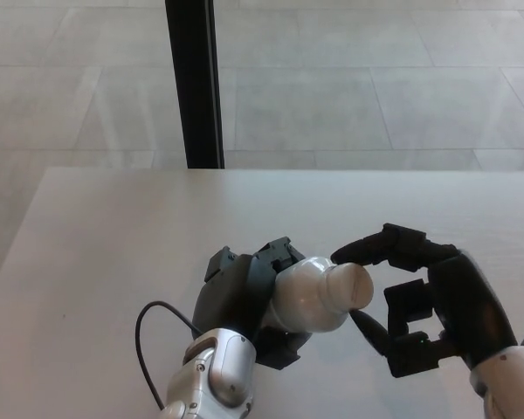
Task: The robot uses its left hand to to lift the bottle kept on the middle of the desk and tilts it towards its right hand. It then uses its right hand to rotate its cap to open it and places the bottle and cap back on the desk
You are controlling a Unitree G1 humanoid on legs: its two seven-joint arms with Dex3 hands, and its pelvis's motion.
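Your left hand (244, 301) is closed around the body of the white bottle (307, 297), holding it above the desk (113, 244) near the middle of the near edge, tipped on its side with the cap (354, 284) pointing toward your right hand (428, 301). That right hand has its fingertips (348, 253) pinched on the cap, one above and one below. A black cable (153, 327) loops beside your left wrist. Beyond the desk's far edge, a dark post (192, 83) stands on the tiled floor (375, 87).
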